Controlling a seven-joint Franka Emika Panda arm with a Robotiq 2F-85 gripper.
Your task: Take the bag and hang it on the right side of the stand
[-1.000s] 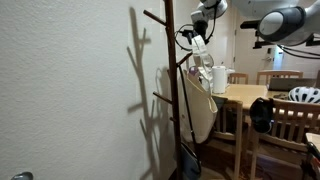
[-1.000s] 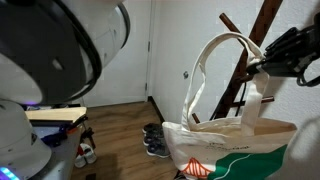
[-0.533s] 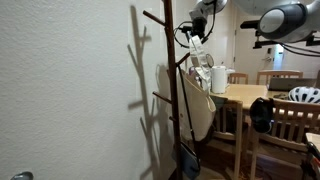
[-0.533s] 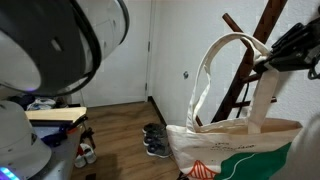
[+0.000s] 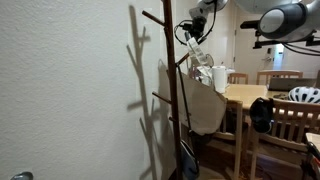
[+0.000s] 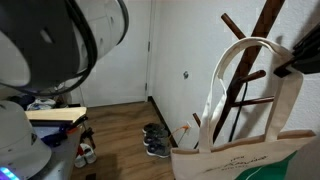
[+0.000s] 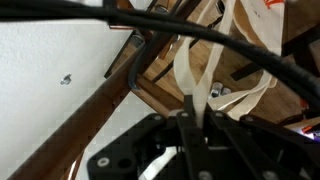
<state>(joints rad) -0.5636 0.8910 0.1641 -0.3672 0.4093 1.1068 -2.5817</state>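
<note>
A cream canvas tote bag with a green lower panel hangs by its straps beside the dark wooden coat stand. My gripper is high up next to the stand's upper pegs, shut on the bag's strap. In the wrist view the jaws pinch a white strap, with the stand's wooden pole just beyond. In an exterior view the gripper is at the right edge, mostly cut off, with the strap loop draped near the stand's pegs.
A wooden dining table with a white paper towel roll and chairs stands close to the stand. A wall is right behind the stand. Shoes lie on the floor by a door. A large robot body fills one side.
The bag has been carried sideways along the stand; in an exterior view it shifted right and its strap loop now sits further over the pegs. The gripper stayed shut on the strap.
</note>
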